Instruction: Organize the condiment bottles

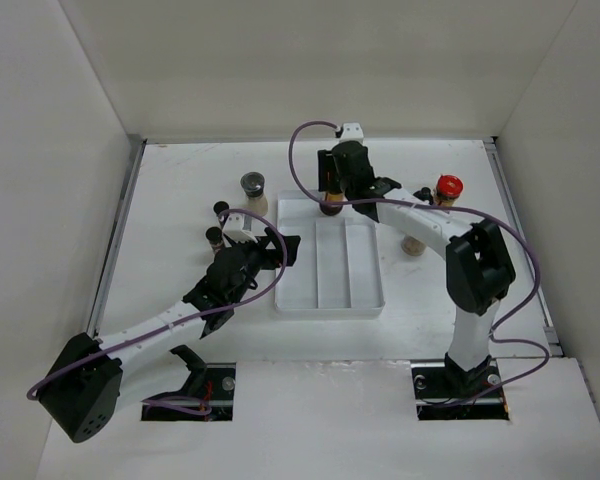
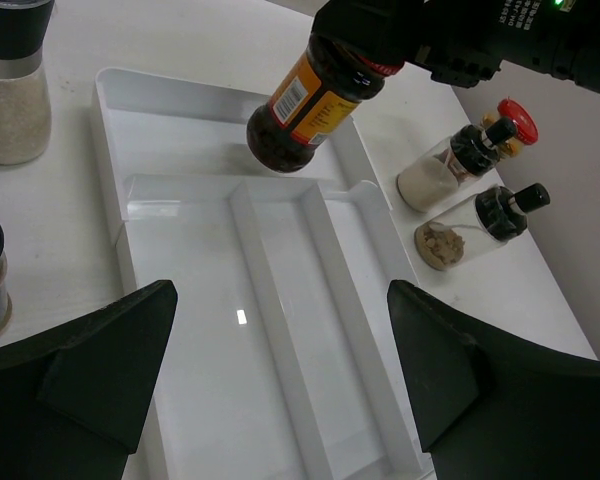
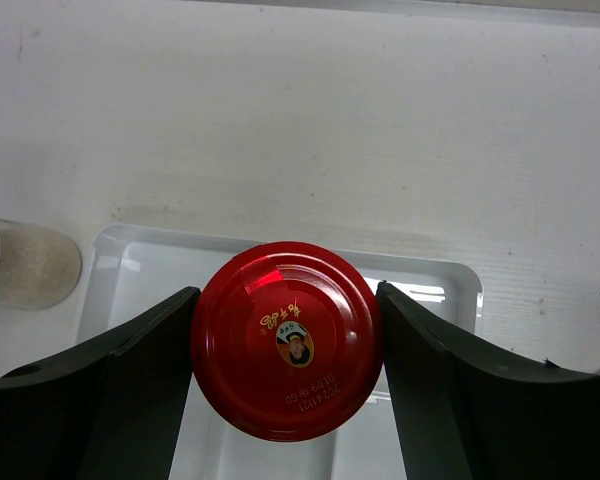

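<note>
From above: over the far end of the white tray, a red-lidded amber bottle. Left of the tray, on the bench, a grey-lidded jar and two black-capped jars.
From left wrist: left fingers spread, empty, above the tray; at its right, two more black-capped jars.
From right wrist: right fingers pinching the red lid.

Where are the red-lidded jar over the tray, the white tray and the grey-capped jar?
red-lidded jar (image 3: 285, 340): right wrist view, middle of its lid.
white tray (image 2: 195, 300): left wrist view, bare floor.
grey-capped jar (image 1: 253, 183): top view, on its cap.
</note>
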Controlling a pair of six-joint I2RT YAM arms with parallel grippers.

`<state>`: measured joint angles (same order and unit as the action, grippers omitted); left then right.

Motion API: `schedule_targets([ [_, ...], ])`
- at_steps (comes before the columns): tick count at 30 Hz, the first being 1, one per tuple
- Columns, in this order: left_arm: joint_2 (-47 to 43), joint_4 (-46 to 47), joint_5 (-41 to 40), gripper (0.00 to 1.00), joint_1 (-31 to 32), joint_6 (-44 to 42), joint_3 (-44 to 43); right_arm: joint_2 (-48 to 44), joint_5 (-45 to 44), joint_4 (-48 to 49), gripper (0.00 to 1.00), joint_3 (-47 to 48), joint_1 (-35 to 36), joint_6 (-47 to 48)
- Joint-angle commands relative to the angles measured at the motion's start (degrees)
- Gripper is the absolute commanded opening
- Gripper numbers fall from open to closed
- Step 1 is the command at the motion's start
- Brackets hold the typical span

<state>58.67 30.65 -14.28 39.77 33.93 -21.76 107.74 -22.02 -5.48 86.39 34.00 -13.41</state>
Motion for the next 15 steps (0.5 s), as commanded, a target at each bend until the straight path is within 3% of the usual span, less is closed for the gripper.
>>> schedule_targets([
  [1,-0.32,3.36,0.92,0.87,-0.44,0.7,0.49,0.44,-0.65,9.52,0.46,4.32,0.32,-0.39],
  [9,0.91,3.62,1.19,0.88,0.0,0.61,0.23,2.91,-0.74,10.31,0.48,2.12,0.32,-1.53],
  [15,0.65,3.8,1.36,0.88,0.0,0.52,0.22,1.16,-0.65,11.28,0.77,1.32,0.58,-1.97],
])
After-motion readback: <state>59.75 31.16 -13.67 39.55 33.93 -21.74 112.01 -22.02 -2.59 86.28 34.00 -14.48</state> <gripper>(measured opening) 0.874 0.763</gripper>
